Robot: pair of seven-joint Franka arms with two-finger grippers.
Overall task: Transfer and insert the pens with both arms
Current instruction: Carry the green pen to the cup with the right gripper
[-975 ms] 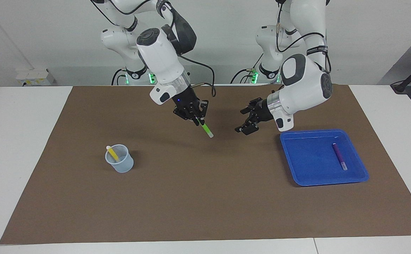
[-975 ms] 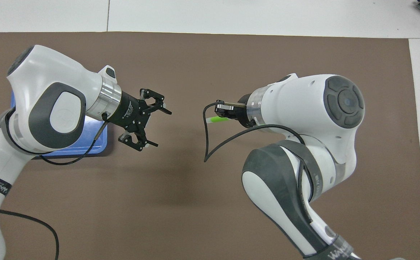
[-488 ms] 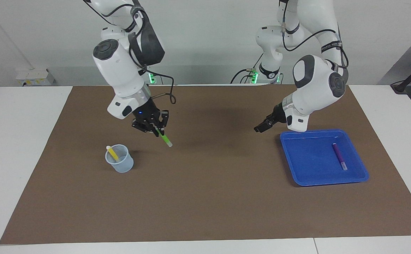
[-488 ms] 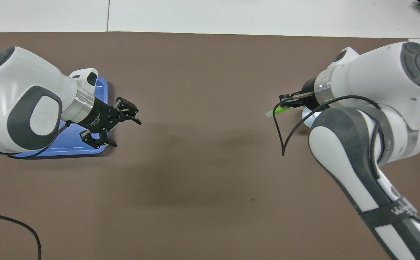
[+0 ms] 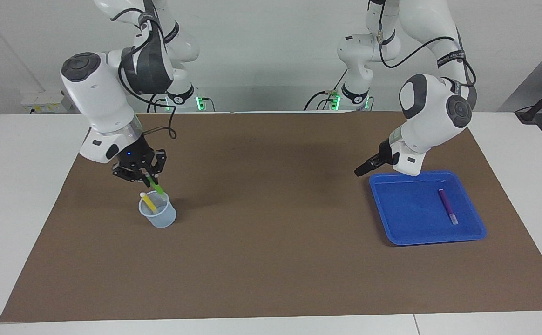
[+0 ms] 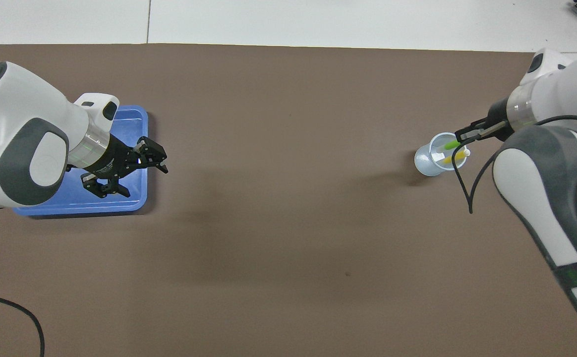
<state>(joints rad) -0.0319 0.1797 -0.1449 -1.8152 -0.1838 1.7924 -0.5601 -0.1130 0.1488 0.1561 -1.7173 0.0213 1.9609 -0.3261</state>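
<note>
I'm looking at a robotics lab: two white arms (image 5: 108,107) mounted at a white bench (image 5: 24,195) covered by a brown mat (image 5: 271,260), bare white wall (image 5: 275,46), cables (image 6: 1,307), a wall socket box (image 5: 43,101).

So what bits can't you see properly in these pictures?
- Purple pen: hidden in the overhead view, where the left arm covers it and most of the tray. Only the facing view shows it.
- Green pen, top end: hidden in both views inside the shut right gripper.
- Whether the green pen's tip is inside the cup or just above its rim: neither view settles it.
</note>
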